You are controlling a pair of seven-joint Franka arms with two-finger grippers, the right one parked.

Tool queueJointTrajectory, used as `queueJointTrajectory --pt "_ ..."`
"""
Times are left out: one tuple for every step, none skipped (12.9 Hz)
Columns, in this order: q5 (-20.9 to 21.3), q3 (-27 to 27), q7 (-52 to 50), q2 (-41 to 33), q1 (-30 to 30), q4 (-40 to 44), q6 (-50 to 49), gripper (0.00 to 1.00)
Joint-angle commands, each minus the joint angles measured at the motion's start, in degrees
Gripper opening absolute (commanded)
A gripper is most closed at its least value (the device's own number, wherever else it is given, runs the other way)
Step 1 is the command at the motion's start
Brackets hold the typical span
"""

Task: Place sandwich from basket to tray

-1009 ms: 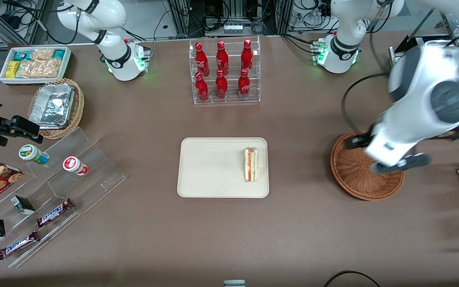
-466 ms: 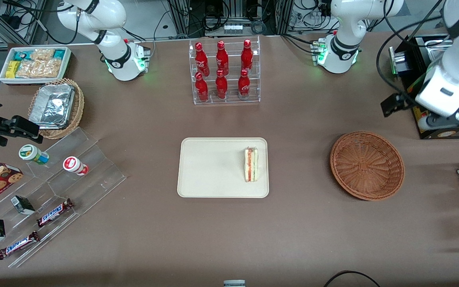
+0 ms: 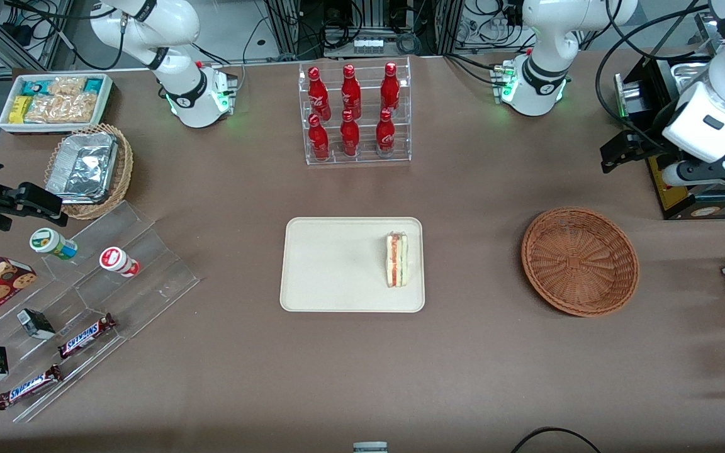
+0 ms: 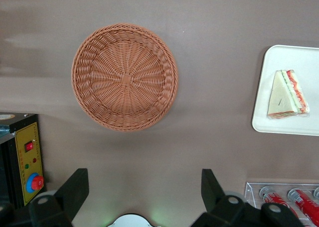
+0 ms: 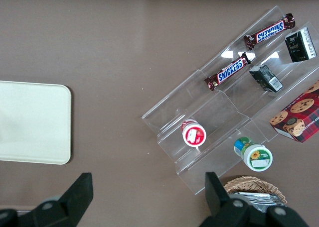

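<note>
The sandwich (image 3: 396, 259), a white wedge with a red and green filling edge, lies on the cream tray (image 3: 337, 264), on the side nearest the basket. It also shows in the left wrist view (image 4: 286, 95), on the tray (image 4: 309, 57). The reddish-brown wicker basket (image 3: 579, 261) stands empty toward the working arm's end of the table and shows from above in the left wrist view (image 4: 124, 77). My left gripper (image 3: 664, 160) hangs high over the table, farther from the front camera than the basket. It is open and empty (image 4: 142, 187), with the jaws wide apart.
A clear rack of red bottles (image 3: 353, 113) stands farther from the camera than the tray. A black box with yellow panel (image 4: 27, 157) sits at the working arm's end. Snack steps (image 3: 85, 302), a foil-tray basket (image 3: 89, 170) and a white snack bin (image 3: 54, 100) lie toward the parked arm's end.
My left gripper has risen from high over the basket and drawn away from the camera toward the working arm's end. The sandwich, tray and basket have not moved.
</note>
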Motion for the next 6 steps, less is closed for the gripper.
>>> queueJointTrajectory --pt "-0.08 0.03 2.37 -2.51 0.43 -2.13 1.28 1.0" --pt "0.7 0.12 2.37 -2.43 0.26 -2.13 1.36 1.0" --pt "2.19 0.12 2.37 -2.51 -0.01 -2.13 1.36 1.0" --pt "2.29 0.03 2.37 -2.51 0.08 -2.13 1.19 1.0" --pt "2.29 0.03 2.37 -2.6 -0.01 -2.13 1.01 1.0" --pt "2.29 -0.06 2.37 -2.6 -0.01 -1.87 0.84 1.0"
